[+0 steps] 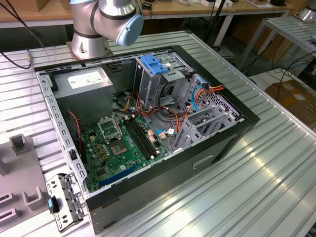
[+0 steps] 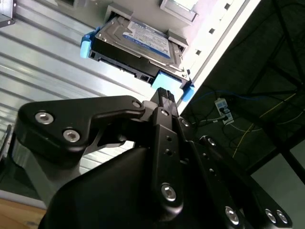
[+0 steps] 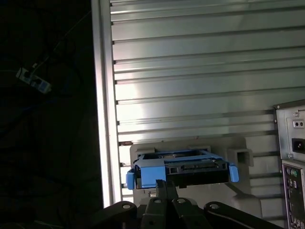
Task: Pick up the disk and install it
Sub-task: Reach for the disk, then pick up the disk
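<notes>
The disk (image 2: 138, 40) is a silver hard drive with a white and blue label and blue plastic side rails. It rests in a grey holder (image 3: 238, 155) on the ribbed metal table, close to the table's edge. In both wrist views my gripper (image 2: 163, 93) is shut, with nothing held. Its tips sit right at the blue tab (image 3: 151, 171) on the disk's near rail in the image; whether they touch it I cannot tell. In the first wrist view the disk (image 3: 190, 168) lies beyond the gripper (image 3: 164, 185).
In the exterior view, an open computer case (image 1: 197, 163) lies on the table (image 1: 266, 173), with a grey drive cage under a blue latch (image 1: 157, 65), a power-supply box (image 1: 86, 79), a green motherboard (image 1: 118, 148) and loose cables. The arm's base (image 1: 94, 34) stands behind it. Grey fixtures (image 1: 19, 148) lie on that view's left.
</notes>
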{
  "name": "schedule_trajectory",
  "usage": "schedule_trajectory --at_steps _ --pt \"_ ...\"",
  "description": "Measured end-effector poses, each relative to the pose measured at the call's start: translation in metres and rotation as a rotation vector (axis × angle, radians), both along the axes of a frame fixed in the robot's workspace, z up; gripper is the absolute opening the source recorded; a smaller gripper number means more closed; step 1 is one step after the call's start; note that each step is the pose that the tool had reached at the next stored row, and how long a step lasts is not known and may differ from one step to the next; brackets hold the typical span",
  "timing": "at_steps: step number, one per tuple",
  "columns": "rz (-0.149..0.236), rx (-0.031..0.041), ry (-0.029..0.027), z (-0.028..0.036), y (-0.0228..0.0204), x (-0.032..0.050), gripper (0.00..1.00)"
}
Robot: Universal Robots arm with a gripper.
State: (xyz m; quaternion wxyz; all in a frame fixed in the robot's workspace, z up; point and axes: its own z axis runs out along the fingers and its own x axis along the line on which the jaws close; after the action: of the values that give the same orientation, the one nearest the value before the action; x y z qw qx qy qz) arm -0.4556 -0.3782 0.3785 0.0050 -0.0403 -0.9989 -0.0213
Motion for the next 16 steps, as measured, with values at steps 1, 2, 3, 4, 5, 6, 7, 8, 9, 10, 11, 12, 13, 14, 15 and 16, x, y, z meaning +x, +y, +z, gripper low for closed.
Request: schedule_trajectory --at_steps 1,2,3,4,5,6,7,8,9,10,11,12,13,14,15,16 --pt "0.000 0.0000 0.0000 0.0000 0.0000 -0.0001 0.11" --pt "0.000 0.0000 0.0000 0.0000 0.0000 -0.0003 0.11" --pt "0.000 0.0000 0.0000 0.0000 0.0000 -0.0007 0.11" --pt "0.000 0.0000 0.0000 0.0000 0.0000 -0.0007 0.11" --pt "0.000 0.0000 0.0000 0.0000 0.0000 -0.0008 0.11" --pt "0.000 0.0000 0.0000 0.0000 0.0000 -0.0009 0.11" --pt "0.000 0.0000 0.0000 0.0000 0.0000 -0.0009 0.11" --pt "0.000 0.0000 -0.0001 0.0000 0.0000 -0.0009 0.11" --pt "0.000 0.0000 -0.0001 0.0000 0.0000 -0.0010 0.11" --pt "0.000 0.0000 0.0001 0.0000 0.0000 -0.0011 0.11" --pt "0.000 0.0000 0.0000 0.0000 0.0000 -0.0011 0.11" --pt "0.000 0.0000 -0.0001 0.0000 0.0000 -0.0011 0.11" --pt "0.001 0.0000 -0.0001 0.0000 0.0000 -0.0011 0.11" --pt "0.003 0.0000 0.0000 0.0000 0.0000 -0.0011 0.11" --pt "0.008 0.0000 0.0001 0.0000 0.0000 -0.0012 0.11" --pt "0.013 0.0000 0.0000 0.0000 0.0000 -0.0012 0.11"
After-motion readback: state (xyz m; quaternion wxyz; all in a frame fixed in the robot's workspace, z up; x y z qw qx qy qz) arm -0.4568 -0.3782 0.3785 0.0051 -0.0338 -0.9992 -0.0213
